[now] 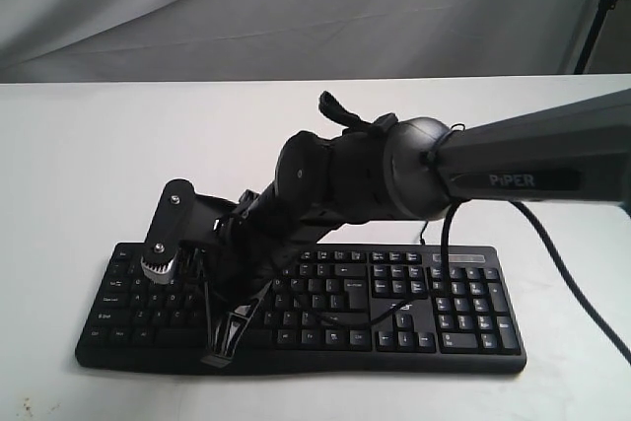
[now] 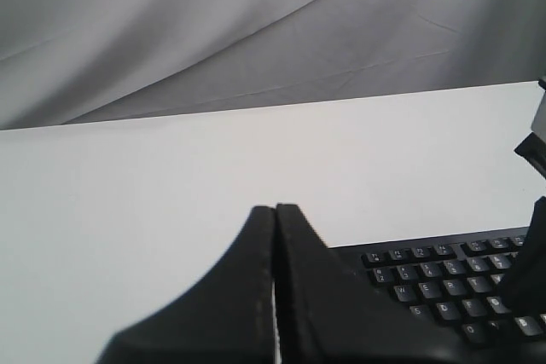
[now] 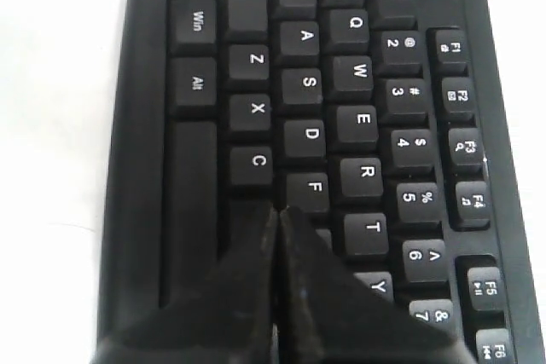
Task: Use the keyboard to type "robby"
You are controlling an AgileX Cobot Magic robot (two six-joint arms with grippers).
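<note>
**Right gripper's pinched tip sits over the left-hand letters; left gripper waits off the board**

Exterior view: the keyboard [image 1: 444, 322] lies across the lower middle of the frame on a white table [image 1: 99, 165], its long axis running left to right and the number pad at the right end. The right arm [image 1: 513, 160] comes in from the right edge and reaches across the middle. The right gripper [image 1: 222, 342] points down at the left half of the keys, near the front edge. The left arm does not show here.

Left wrist view: the left gripper [image 2: 275, 209] is clenched, fingers pressed flat together with nothing between them. It hangs over bare table [image 2: 128, 210]. The keyboard [image 2: 435, 287] lies off in the lower right corner, clear of the tip, so this arm is plainly the farther one.

Right wrist view: the keyboard [image 3: 311, 134] fills the frame, its long axis running top to bottom. The right gripper [image 3: 278, 212] is also clamped shut on nothing, its tip just below the C key [image 3: 258, 161] and beside F [image 3: 313, 185]. R [image 3: 367, 172] lies a little up and right of the tip, one row over. If R is wanted, I reckon a short sideways nudge would reach it. I cannot tell whether the tip touches a key. The keys are glossy black with crisp white legends.
</note>
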